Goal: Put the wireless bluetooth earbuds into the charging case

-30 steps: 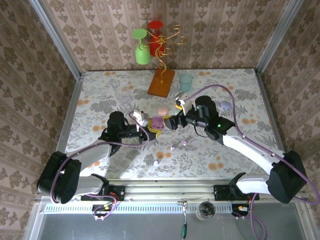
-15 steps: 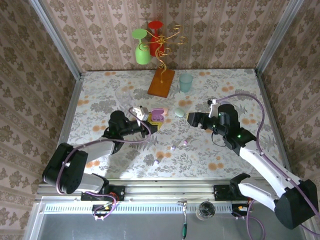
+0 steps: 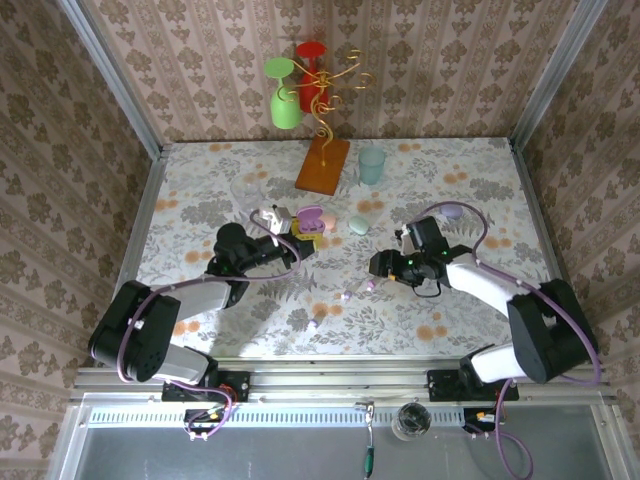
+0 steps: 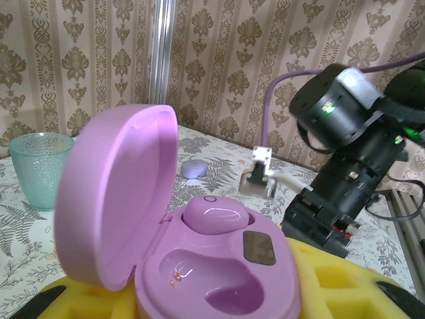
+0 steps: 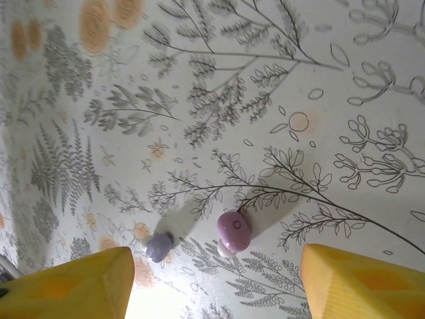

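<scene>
- Grip, left: the left gripper (image 3: 303, 232) has its yellow-padded jaws clamped on the lilac-pink pebble-shaped plastic charging case (image 4: 212, 279), whose lid is hinged up.
- We see one glossy pink seated earbud (image 4: 216, 216) in the far socket; the near socket is a bare hollow.
- The right gripper (image 5: 216, 262) hangs over the floral-patterned table top (image 5: 319, 100), jaws apart, gripping nothing.
- Between its jaws, a tiny pink loose earbud (image 5: 233, 232) and a tiny lavender earbud (image 5: 159, 246) lie just beside each other.

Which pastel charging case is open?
The purple case in the left end effector: its lid stands up; the mint case and the lavender case are closed.
</scene>
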